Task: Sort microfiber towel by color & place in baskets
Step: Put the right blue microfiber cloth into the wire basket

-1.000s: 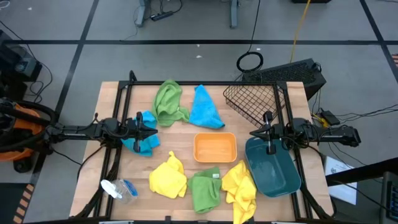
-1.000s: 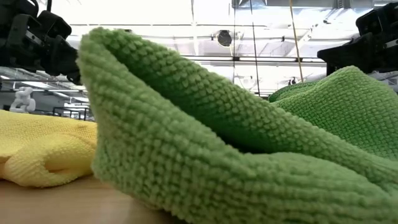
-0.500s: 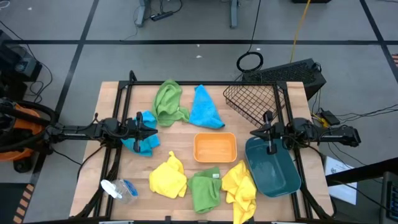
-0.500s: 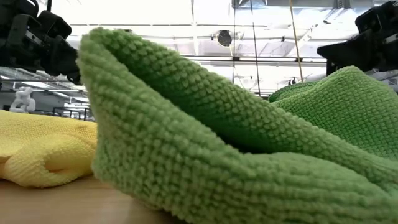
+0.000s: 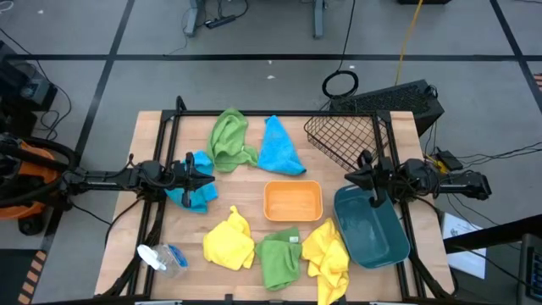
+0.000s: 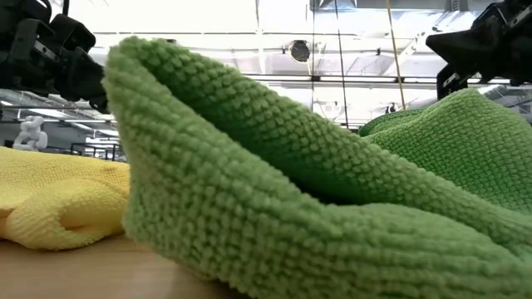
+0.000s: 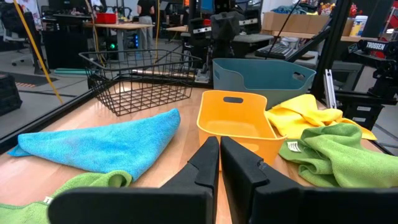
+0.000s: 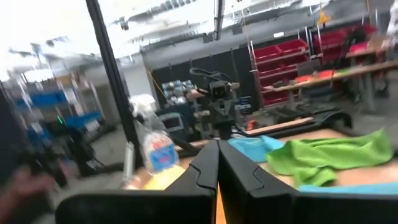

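Several microfiber towels lie crumpled on the wooden table: a green one (image 5: 229, 140) and a blue one (image 5: 279, 148) toward the far edge, a small blue one (image 5: 196, 195) at the left, and two yellow (image 5: 229, 241) (image 5: 329, 254) and one green (image 5: 278, 258) near the front. The orange bin (image 5: 292, 201) stands in the middle, the teal bin (image 5: 373, 229) to its right and the black wire basket (image 5: 347, 135) at the far right. My left gripper (image 5: 209, 174) is shut, level above the small blue towel. My right gripper (image 5: 350, 178) is shut above the teal bin's far left corner.
A clear spray bottle (image 5: 161, 257) stands at the near left corner. The low view is filled by the near green towel (image 6: 291, 183), with a yellow towel (image 6: 58, 199) beside it. Bare wood shows between the orange bin and the small blue towel. Black frame rails run along both table sides.
My right gripper has risen slightly. It has stayed shut. The left arm and all the towels have kept still.
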You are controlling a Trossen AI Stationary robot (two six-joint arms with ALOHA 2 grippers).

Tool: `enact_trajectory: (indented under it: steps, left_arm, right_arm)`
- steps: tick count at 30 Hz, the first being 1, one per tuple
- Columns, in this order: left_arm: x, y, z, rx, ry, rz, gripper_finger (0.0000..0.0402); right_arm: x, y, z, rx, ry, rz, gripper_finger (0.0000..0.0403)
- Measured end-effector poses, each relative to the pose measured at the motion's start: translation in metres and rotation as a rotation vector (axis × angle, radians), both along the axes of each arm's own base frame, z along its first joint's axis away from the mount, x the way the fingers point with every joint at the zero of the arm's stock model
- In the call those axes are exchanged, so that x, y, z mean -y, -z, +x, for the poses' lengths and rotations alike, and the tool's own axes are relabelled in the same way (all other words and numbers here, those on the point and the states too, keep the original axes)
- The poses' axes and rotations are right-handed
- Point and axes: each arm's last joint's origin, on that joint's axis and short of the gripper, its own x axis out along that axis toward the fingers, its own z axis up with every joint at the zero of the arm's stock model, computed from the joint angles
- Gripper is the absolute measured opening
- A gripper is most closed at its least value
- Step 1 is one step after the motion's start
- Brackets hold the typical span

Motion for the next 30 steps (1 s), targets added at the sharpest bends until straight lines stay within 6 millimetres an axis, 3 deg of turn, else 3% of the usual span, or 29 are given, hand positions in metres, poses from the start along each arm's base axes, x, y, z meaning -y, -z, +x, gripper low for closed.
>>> enact_trajectory:
  steps: [8,18,24,30]
  left_arm:
    - [0.0,0.0,0.0,0.001,-0.005,0.004,0.0022]
    - [-0.001,-0.002,0.0,0.02,-0.04,0.007,0.0022]
    - [-0.001,-0.002,0.0,0.026,-0.041,0.007,0.0022]
    - [-0.002,-0.003,0.0,0.031,-0.086,0.008,0.0022]
  right_arm:
    - [0.0,-0.033,-0.008,-0.057,-0.002,0.007,0.0]
    - [0.0,-0.121,-0.017,-0.103,0.011,-0.06,0.0]
    - [0.0,-0.165,-0.008,-0.174,0.012,-0.083,0.0]
    - [0.0,-0.183,0.01,-0.28,0.01,-0.116,0.0]
